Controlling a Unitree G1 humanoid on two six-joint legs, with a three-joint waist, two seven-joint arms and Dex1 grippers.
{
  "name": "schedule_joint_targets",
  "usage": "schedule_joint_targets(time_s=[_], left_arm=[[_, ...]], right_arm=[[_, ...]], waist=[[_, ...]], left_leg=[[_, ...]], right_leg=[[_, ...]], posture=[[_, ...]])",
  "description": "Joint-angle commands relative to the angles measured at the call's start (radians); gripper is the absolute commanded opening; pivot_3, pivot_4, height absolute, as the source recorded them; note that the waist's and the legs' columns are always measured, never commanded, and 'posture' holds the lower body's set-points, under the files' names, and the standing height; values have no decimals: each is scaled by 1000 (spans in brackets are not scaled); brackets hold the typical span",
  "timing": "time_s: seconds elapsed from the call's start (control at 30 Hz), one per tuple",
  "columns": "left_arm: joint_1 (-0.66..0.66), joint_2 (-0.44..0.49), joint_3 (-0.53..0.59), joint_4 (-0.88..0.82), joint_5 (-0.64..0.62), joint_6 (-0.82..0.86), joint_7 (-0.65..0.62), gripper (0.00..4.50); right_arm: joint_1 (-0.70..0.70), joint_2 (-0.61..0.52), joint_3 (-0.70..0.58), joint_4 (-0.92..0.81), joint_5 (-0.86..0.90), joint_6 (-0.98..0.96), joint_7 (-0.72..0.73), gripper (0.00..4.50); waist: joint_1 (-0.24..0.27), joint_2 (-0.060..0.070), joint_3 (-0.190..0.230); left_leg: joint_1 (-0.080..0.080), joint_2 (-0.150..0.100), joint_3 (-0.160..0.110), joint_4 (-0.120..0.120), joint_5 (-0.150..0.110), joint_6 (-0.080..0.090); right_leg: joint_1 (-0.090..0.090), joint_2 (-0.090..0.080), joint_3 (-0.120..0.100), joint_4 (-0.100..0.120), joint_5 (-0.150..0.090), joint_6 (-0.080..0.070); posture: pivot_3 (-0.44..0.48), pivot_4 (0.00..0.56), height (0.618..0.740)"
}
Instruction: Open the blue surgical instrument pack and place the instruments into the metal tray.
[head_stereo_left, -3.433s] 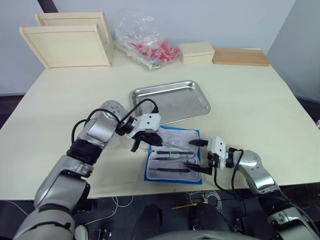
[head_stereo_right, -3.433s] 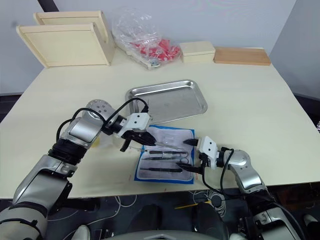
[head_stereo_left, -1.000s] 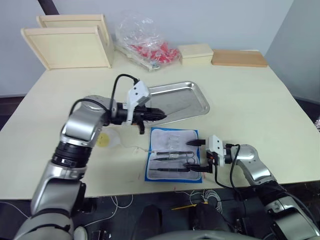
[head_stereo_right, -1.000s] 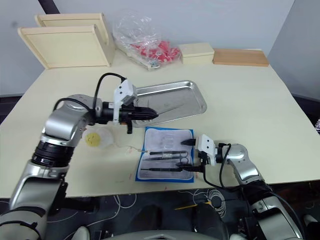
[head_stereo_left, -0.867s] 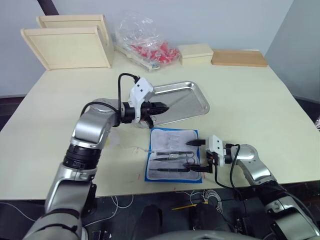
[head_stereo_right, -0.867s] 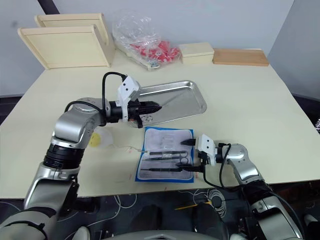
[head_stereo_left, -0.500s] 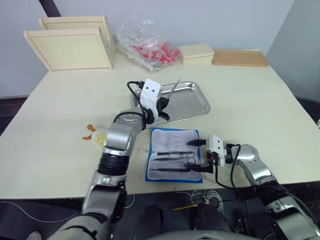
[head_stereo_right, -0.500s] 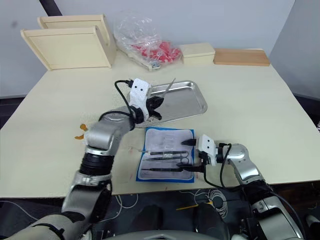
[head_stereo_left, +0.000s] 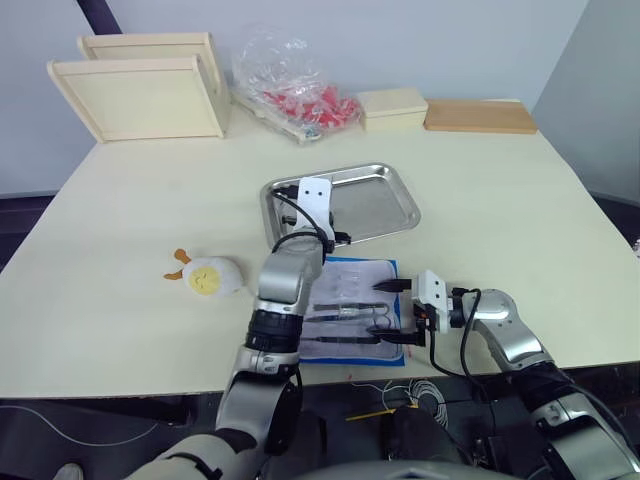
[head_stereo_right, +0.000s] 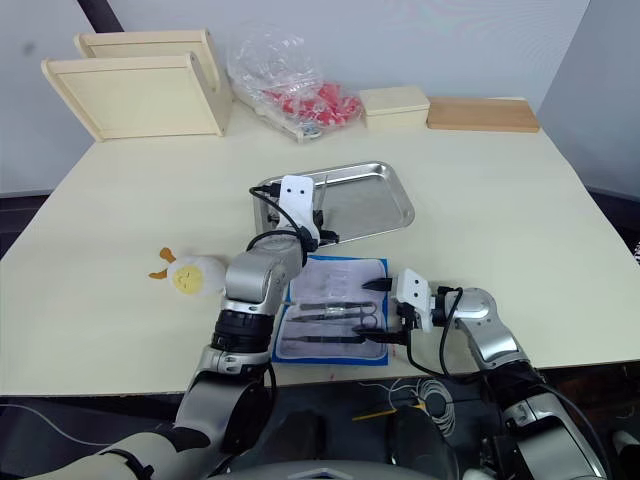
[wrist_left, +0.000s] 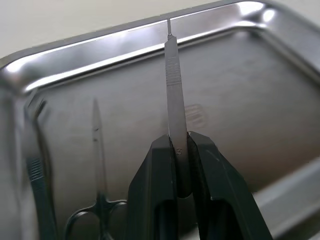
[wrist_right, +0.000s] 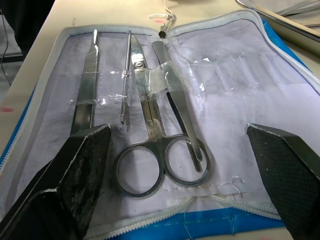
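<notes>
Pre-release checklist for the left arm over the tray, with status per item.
1. Left tool shut on the slim flat-handled instrument: ok.
2. Instrument over the metal tray, not outside the rim: ok.
3. Drop spot clear: small scissors and another instrument already lie toward one end of the tray, off to the side of the held one: ok.
4. Instrument touching the tray floor: no.
5. Blue pack open flat, with scissors and other instruments left inside: ok.
6. Right tool open, straddling the pack's near end, away from the tray: ok.
</notes>
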Motion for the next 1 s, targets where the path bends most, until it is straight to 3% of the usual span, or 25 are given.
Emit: schedule_joint_targets(time_s=[0.03,0.13,0.53,0.57,0.7,0.9,1.0], left_arm=[[-42,-10,17,47,10,-59,34,63],[-79,-20,50,115,29,-8,109,63],[-108,-22,100,205,-35,-32,49,63],[-109,-20,101,205,-34,-33,53,912],[-110,-11,88,204,-22,-47,56,2528],[-104,-9,72,145,-23,-75,39,2528],[-98,10,38,109,-30,-117,-31,2528]], right_arm=[[72,-9,75,112,-95,50,-17,4500],[66,-9,73,116,-96,47,-17,4500],[72,-12,68,114,-95,43,-23,4500],[72,-12,68,114,-95,43,-24,4500],[74,-11,68,113,-95,41,-26,4500],[74,-9,69,114,-97,38,-30,4500],[71,-4,70,118,-97,36,-32,4500]], waist=[[-1,0,0],[-1,0,0],[-2,0,0],[-2,0,0],[-2,0,0],[-2,0,0],[-3,0,0]], left_leg=[[0,0,0,0,0,0],[0,0,0,0,0,0],[0,0,0,0,0,-1],[0,0,0,0,0,-1],[0,0,0,0,0,-1],[0,0,0,-1,0,-2],[0,0,-1,-1,-1,-3]], right_leg=[[0,0,0,0,0,0],[0,0,0,0,0,0],[0,0,-1,0,0,0],[0,0,-1,0,0,0],[0,0,-1,0,0,0],[0,-1,-1,-1,0,0],[0,-1,-1,-1,0,0]], posture=[[0,150,740],[0,150,740],[0,150,740],[0,150,740],[0,150,740],[0,150,740],[0,150,740]])
